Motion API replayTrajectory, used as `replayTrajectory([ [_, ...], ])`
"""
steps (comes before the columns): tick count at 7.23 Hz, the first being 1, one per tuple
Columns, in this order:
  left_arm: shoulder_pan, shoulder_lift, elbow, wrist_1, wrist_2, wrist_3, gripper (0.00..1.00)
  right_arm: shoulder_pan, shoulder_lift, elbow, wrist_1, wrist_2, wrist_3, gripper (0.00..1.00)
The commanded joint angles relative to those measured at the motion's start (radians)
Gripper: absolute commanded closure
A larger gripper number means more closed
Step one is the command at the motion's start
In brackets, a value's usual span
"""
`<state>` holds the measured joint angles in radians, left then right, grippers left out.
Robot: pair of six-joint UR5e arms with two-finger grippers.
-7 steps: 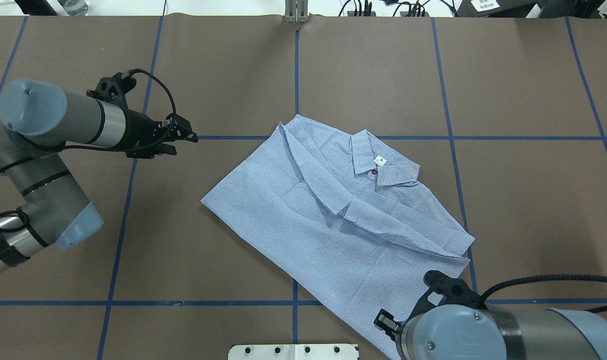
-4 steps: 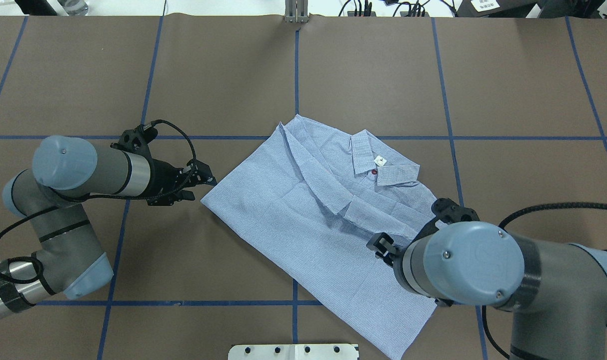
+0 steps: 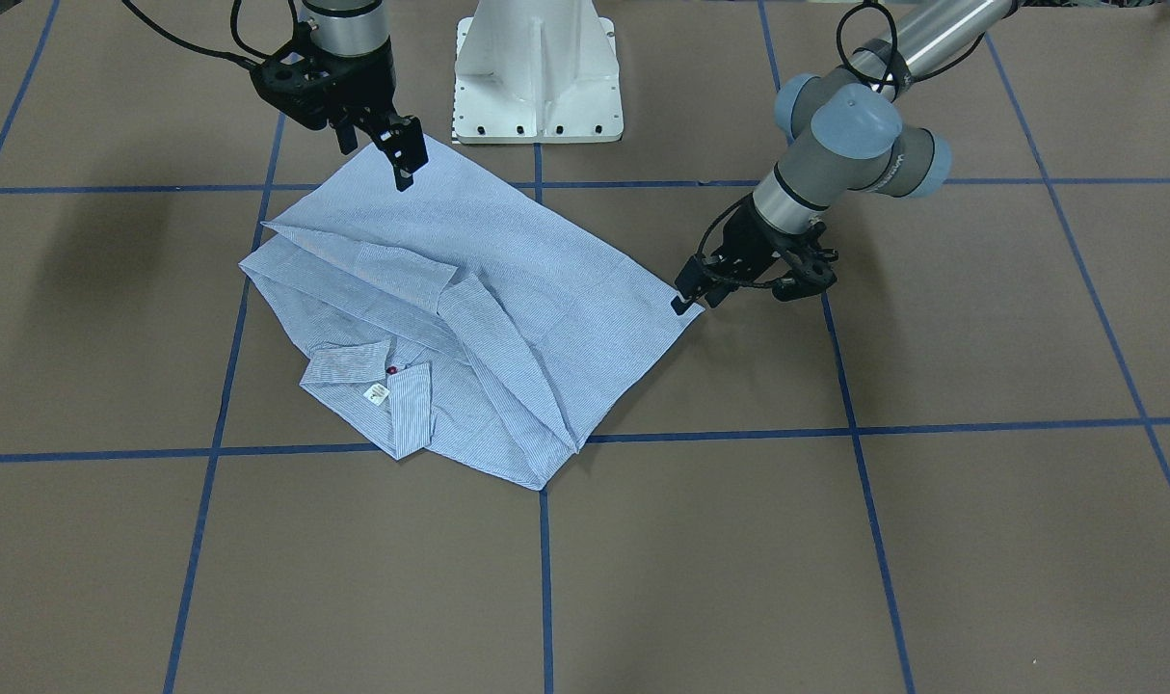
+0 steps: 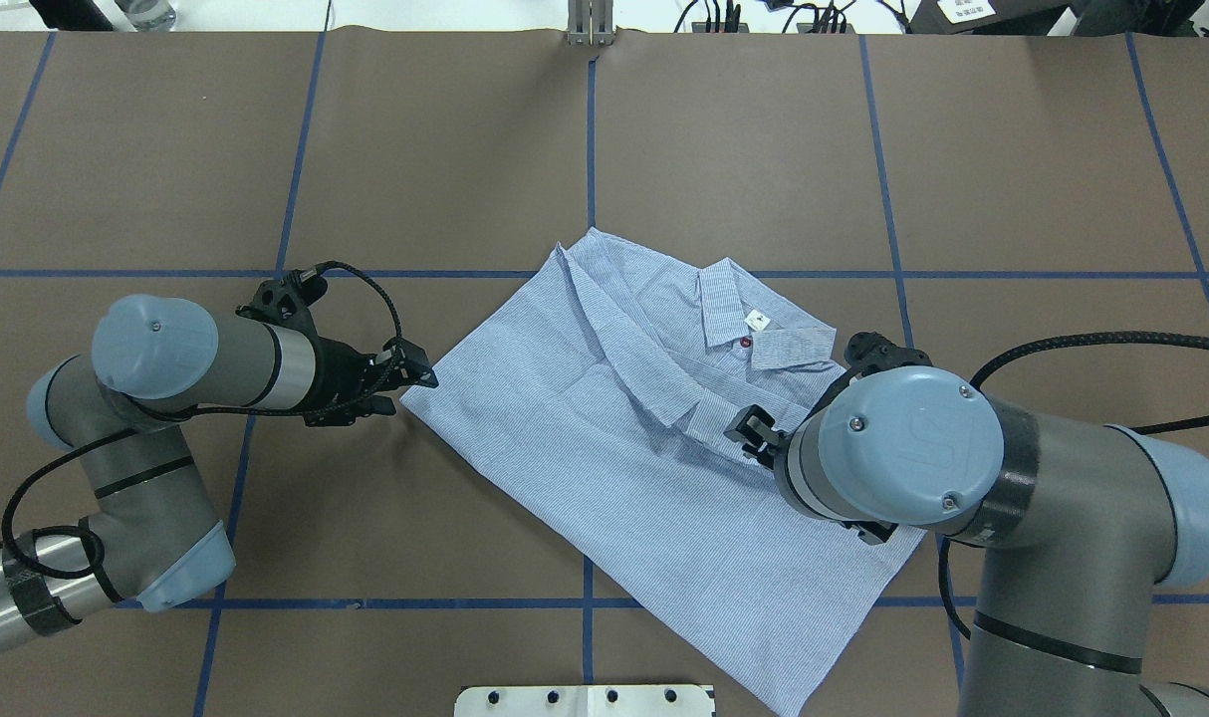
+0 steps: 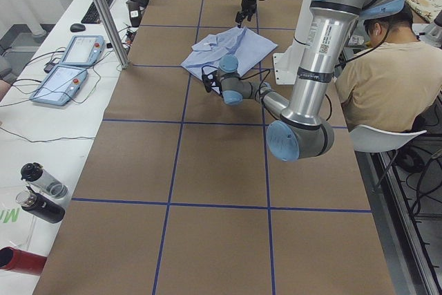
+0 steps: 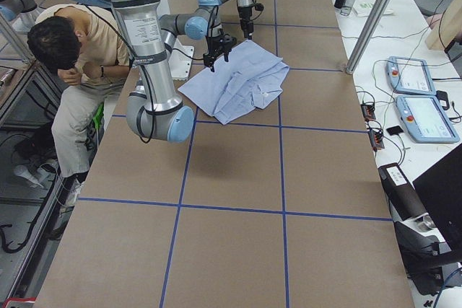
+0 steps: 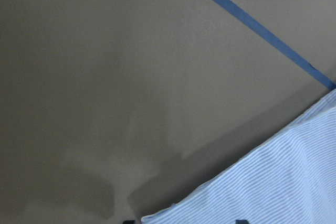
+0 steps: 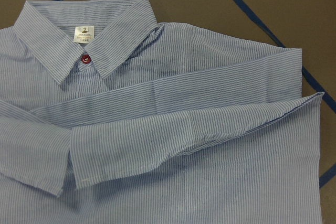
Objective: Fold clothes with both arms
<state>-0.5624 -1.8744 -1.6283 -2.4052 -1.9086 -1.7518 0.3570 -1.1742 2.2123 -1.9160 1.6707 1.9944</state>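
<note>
**Station status: two grippers at one shirt**

1. Left gripper (image 3: 683, 291): the black two-finger gripper is low at the table surface. Its jaws stand apart, one on each side of the shirt's left hem corner. The wrist view shows that corner lying between the two fingertips, which have not closed on it.
2. Right gripper (image 3: 378, 162): the second black two-finger gripper hangs above the near right part of the shirt. Its fingers are spread and it holds nothing.
3. Arms: there are two grey jointed arms with light blue joint caps, one on each side. A black cable runs along each.
4. Shirt (image 4: 624, 468): one light blue-and-white finely striped button-up shirt lies flat and diagonal, near the table centre.
   - The collar (image 8: 63, 40) points to the far side.
   - One white neck label (image 8: 84, 33) and one red button (image 8: 85, 59) are visible.
   - A sleeve is folded across the front, cuff (image 8: 73, 166) uppermost.
5. Table (image 4: 764, 149): brown paper covers the surface, and blue tape lines mark it in a grid.
6. Surroundings: one white pedestal base (image 3: 537, 67) sits at the near edge. One seated person in a beige top (image 5: 387, 81) is beside the table.
</note>
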Motion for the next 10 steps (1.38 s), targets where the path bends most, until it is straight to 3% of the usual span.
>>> replayTrajectory([
  [1,0.003,-0.002,0.007,0.000,0.002,0.000,0.33,0.004,0.001,-0.020,0.021,0.000,-0.006,0.00],
  [2,0.004,-0.002,0.007,0.000,0.002,0.000,0.36,0.008,-0.005,-0.037,0.070,0.004,-0.008,0.00],
  [3,0.007,0.000,0.007,0.000,0.002,-0.002,0.45,0.014,-0.002,-0.046,0.080,0.006,-0.008,0.00],
  [5,0.007,0.007,0.007,0.000,0.002,-0.002,0.77,0.016,0.001,-0.046,0.081,0.006,-0.005,0.00],
  [6,0.007,0.008,0.008,0.000,0.002,-0.002,0.99,0.017,0.002,-0.046,0.089,0.006,-0.005,0.00],
  [9,-0.037,-0.011,0.027,0.001,0.002,0.059,1.00,0.030,0.002,-0.048,0.109,0.004,-0.002,0.00],
  [10,-0.103,-0.079,0.097,0.001,0.000,0.118,1.00,0.036,0.002,-0.048,0.109,0.004,-0.002,0.00],
])
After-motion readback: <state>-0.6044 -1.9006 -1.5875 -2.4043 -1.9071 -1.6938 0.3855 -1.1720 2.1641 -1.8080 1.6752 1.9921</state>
